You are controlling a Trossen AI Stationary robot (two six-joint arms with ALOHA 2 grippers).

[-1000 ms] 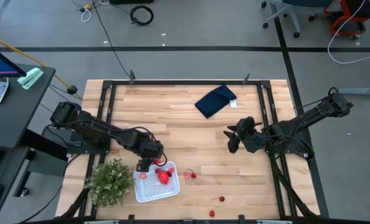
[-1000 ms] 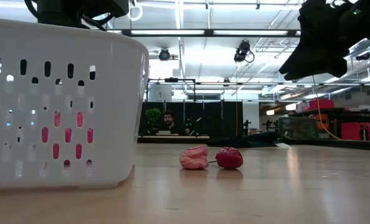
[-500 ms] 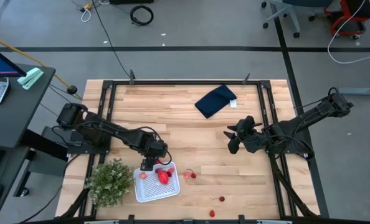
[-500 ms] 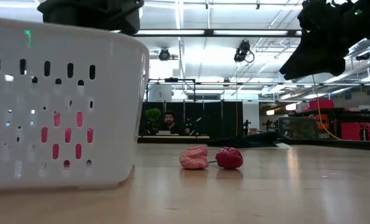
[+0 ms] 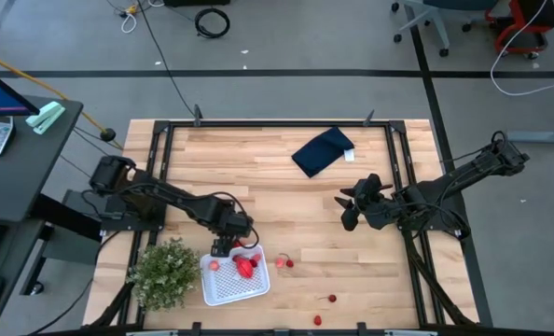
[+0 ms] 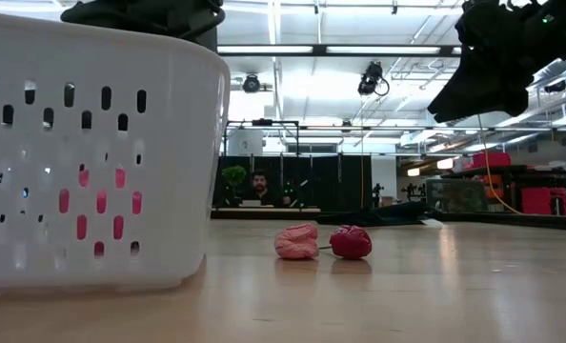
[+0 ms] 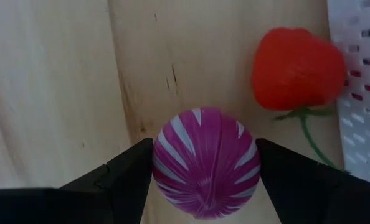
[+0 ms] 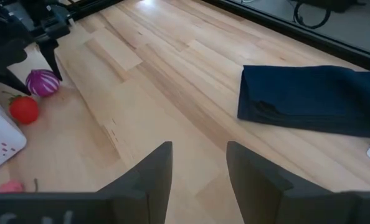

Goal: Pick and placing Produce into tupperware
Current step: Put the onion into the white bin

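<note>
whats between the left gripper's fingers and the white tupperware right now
In the left wrist view, the left gripper brackets a purple-and-white striped ball. Between that and the tupperware rim lies only a red stemmed fruit on bare wood.

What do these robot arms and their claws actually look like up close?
Both arms are dark, almost black, built from slim jointed segments with cables running along them. Each ends in a claw with two flat, matte black fingers: the left claw and the right claw. Pale markings show on the right claw.
</note>
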